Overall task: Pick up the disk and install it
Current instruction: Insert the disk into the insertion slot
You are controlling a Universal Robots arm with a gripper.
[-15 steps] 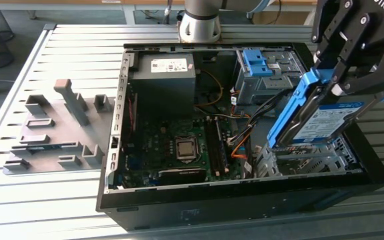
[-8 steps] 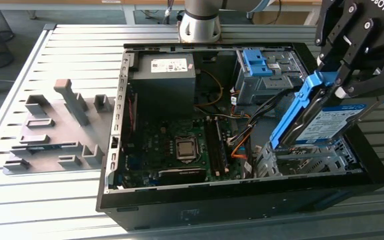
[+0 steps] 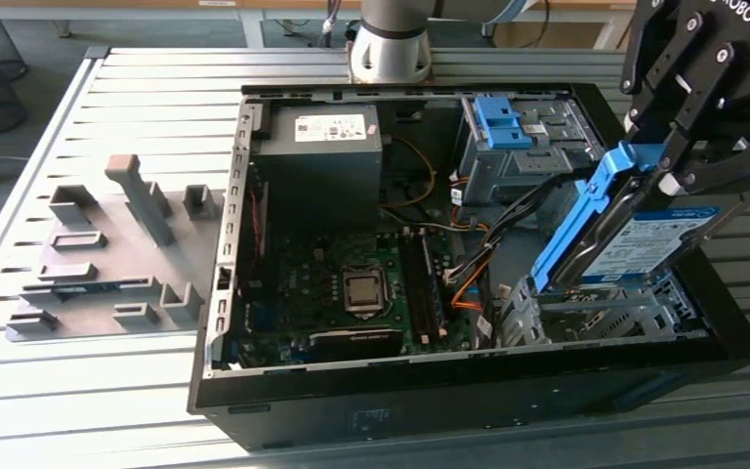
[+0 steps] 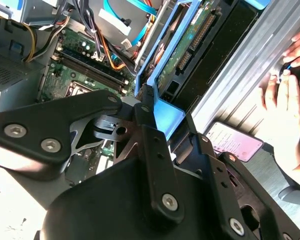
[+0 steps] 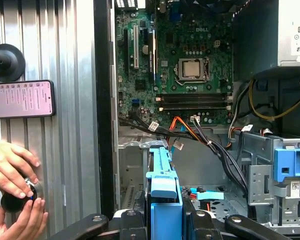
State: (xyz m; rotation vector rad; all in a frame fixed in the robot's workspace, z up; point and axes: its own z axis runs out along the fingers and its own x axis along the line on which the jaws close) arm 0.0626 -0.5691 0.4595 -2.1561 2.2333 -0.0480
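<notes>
Held the disk [image 3: 636, 244] by its blue-railed upper edge, gripper [image 3: 672, 174] clenched on it; kept it tilted, lower end just above the grey drive cage [image 3: 597, 315] inside the open computer case [image 3: 479, 415], at the exterior view's right. Judged best served by squaring rails to cage guides, clear of the cables [image 3: 477, 269].

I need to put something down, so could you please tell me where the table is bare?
Bare slats: the table between fixture and near edge, along the case's near wall, and beyond the fixture. Crowded: cables inside the case, where the tool holds the disk; phone and hands beside it.
</notes>
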